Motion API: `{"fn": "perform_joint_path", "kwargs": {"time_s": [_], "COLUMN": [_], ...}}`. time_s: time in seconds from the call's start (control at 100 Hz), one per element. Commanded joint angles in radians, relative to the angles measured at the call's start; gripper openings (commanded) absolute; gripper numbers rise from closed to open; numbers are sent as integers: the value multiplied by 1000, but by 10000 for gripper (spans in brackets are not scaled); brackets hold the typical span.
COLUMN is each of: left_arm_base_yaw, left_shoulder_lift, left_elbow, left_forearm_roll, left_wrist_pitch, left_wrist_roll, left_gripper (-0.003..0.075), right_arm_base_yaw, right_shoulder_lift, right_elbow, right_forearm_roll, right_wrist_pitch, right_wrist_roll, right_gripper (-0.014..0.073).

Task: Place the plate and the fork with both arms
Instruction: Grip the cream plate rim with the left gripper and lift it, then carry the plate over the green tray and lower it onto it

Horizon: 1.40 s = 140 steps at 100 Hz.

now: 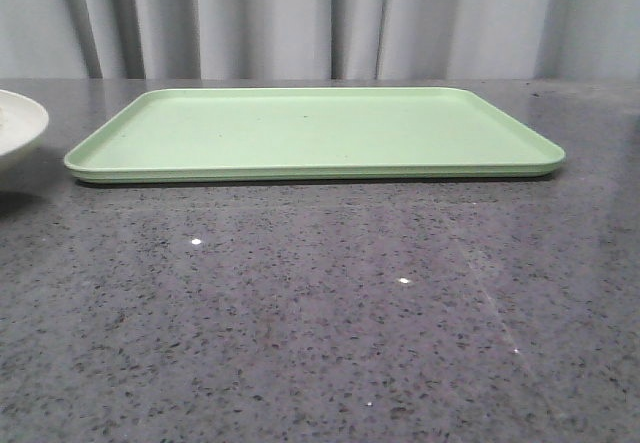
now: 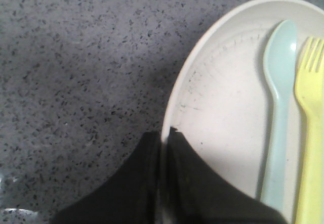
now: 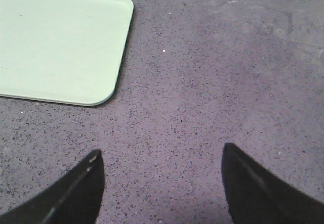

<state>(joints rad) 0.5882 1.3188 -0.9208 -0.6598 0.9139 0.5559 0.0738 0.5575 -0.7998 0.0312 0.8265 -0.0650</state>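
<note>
The cream-white plate point(image 2: 223, 107) shows in the left wrist view, and its edge point(image 1: 15, 128) peeks in at the far left of the front view. My left gripper point(image 2: 164, 133) is shut on the plate's rim, one finger inside, one outside. Inside the plate lies the yellow fork point(image 2: 310, 133), beside a pale blue-green spoon point(image 2: 279, 102). My right gripper point(image 3: 161, 155) hangs open over bare grey countertop, nothing between its fingers, near a corner of the tray. Neither gripper shows in the front view.
A flat light-green rectangular tray point(image 1: 310, 133) lies across the back middle of the speckled grey table, its corner point(image 3: 61, 47) in the right wrist view. Grey curtains hang behind the table.
</note>
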Motion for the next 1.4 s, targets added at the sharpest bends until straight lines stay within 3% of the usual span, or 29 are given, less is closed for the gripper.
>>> {"fn": "perform_joint_path", "kwargs": {"time_s": [0.0,0.31,0.61,0.95,1.39], "left_arm_base_yaw": [1,1,-32,-313,-667], "left_shoulder_lift": [-33,-33,-33,-8,236], "left_elbow": [-51,-125,-129,-143,-340], "left_forearm_roll": [-87,-212,-360,-376,-330], "left_wrist_pitch": [4,85,73,-174,-347], "left_wrist_roll": [8,22,22,-91,-214], "left_gripper": [-20,-20,-21,-21,-21], "right_arm_base_yaw": [3,3,3,3,3], "right_shoulder_lift": [13,13,13,13,13], "right_elbow": [-34,-34,-34,-34,-34], "right_forearm_roll": [0,0,0,0,0], "right_wrist_pitch": [-73,-73,-73,-73,-73], "right_wrist_roll": [-4,-4,-4,-4,-4], "right_gripper": [499,499,499,499,499]}}
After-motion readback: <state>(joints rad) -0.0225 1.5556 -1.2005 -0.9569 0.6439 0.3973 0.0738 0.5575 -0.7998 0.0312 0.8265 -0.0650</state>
